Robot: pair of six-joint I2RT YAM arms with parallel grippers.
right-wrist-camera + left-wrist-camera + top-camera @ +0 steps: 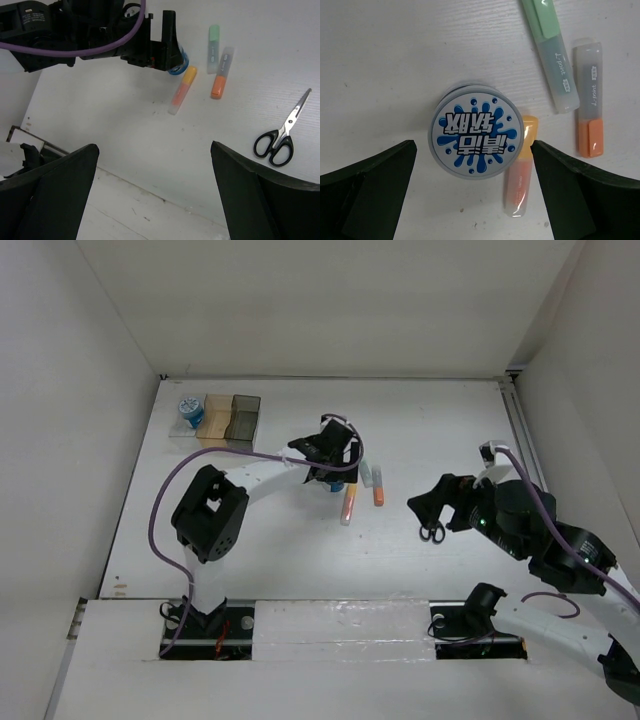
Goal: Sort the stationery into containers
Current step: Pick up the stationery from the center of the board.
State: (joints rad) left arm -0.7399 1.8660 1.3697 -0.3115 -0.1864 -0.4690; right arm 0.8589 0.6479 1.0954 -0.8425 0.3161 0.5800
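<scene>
- Stationery pickup: a round blue-and-white roll (476,135) is framed by the fully spread, empty left gripper (472,165).
- Lowering, then closing, is probably called for.
- Nothing is held by the wide-spread right gripper (152,170).

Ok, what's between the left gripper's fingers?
In the left wrist view, a blue-and-white roll lies between the fingers of the open left gripper, touching neither; a yellow-orange marker lies beside it.

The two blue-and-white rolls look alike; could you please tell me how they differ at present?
The sorted roll sits inside the clear bin; the loose roll lies on the table beside the yellow-orange marker. The loose roll is framed by the open left gripper, not gripped; no gripper is near the sorted roll. Both are round with blue-and-white tops.
</scene>
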